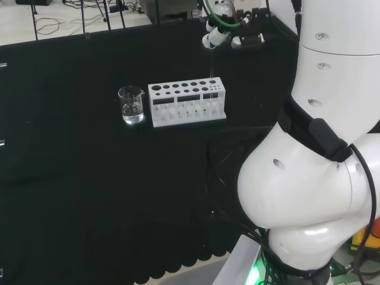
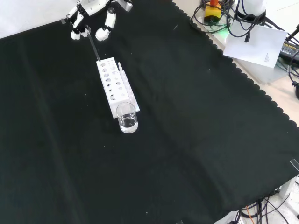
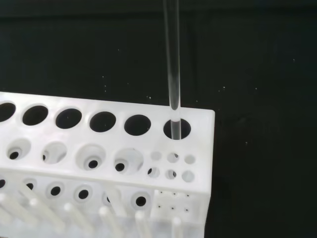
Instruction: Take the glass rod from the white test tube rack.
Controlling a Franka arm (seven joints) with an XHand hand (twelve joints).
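Note:
A white test tube rack lies on the black cloth, with rows of round holes and pegs along one side. A thin clear glass rod rises from the rack's end hole up to the hand. The black and white hand hovers above that end of the rack, its fingers spread apart at the rod's top. In the wrist view the rod runs down into the corner hole of the rack, and its lower end is out of sight below the hole.
A small clear glass beaker stands close to the rack's other end. The arm's white links loom at the head view's right. A paper sheet and cables lie beyond the cloth's scalloped edge.

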